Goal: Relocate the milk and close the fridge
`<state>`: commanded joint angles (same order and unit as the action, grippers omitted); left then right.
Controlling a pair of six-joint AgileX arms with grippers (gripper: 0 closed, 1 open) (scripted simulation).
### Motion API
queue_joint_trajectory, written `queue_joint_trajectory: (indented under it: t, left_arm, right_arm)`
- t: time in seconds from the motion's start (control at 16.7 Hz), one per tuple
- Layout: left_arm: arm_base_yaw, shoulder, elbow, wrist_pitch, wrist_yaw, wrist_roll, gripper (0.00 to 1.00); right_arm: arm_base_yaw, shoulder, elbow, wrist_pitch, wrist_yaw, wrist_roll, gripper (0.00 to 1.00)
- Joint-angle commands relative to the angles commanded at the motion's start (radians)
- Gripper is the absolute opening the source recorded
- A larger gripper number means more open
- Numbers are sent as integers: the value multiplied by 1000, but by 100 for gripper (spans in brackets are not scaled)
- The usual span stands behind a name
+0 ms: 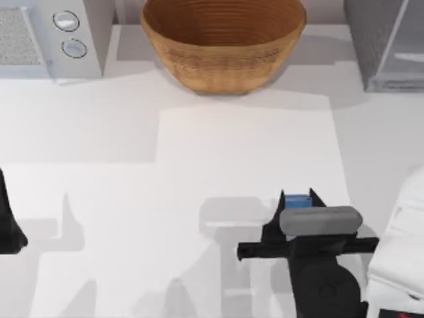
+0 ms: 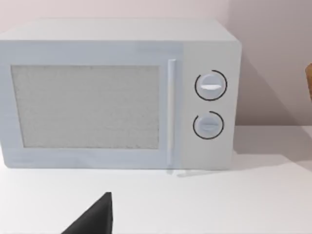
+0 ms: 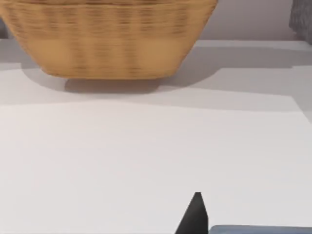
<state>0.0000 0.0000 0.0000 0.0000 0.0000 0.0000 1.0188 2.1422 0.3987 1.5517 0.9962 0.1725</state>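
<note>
The milk [image 1: 297, 201], a small blue carton, stands on the white table near the front right. My right gripper [image 1: 297, 195] is around it, one black finger against each side, shut on it. In the right wrist view one dark fingertip [image 3: 196, 214] rises beside the blue-grey top of the milk [image 3: 258, 229]. The fridge [image 1: 381, 46], a grey speckled cabinet with a pale glassy door panel [image 1: 411, 50], stands at the back right corner. My left arm [image 1: 8, 225] is parked at the left edge of the table.
A large woven basket [image 1: 223, 40] sits at the back centre, beyond the milk. A white microwave [image 1: 46, 36] with two round knobs stands at the back left and faces the left wrist camera [image 2: 119, 92]. The white shape at the right edge is part of my right arm.
</note>
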Motion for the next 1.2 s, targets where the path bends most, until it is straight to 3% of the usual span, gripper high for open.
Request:
queue_joint_trajectory:
  t: [0.72, 0.96, 1.2]
  left_arm:
    - [0, 0, 0, 0, 0, 0, 100]
    - [0, 0, 0, 0, 0, 0, 100]
    - [0, 0, 0, 0, 0, 0, 100]
  right_arm:
    - [-31, -129, -7, -110, -38, -2, 0]
    - [-221, -228, -1, -166, -218, -35, 0]
    - [-546, -376, -3, -264, -513, -82, 0]
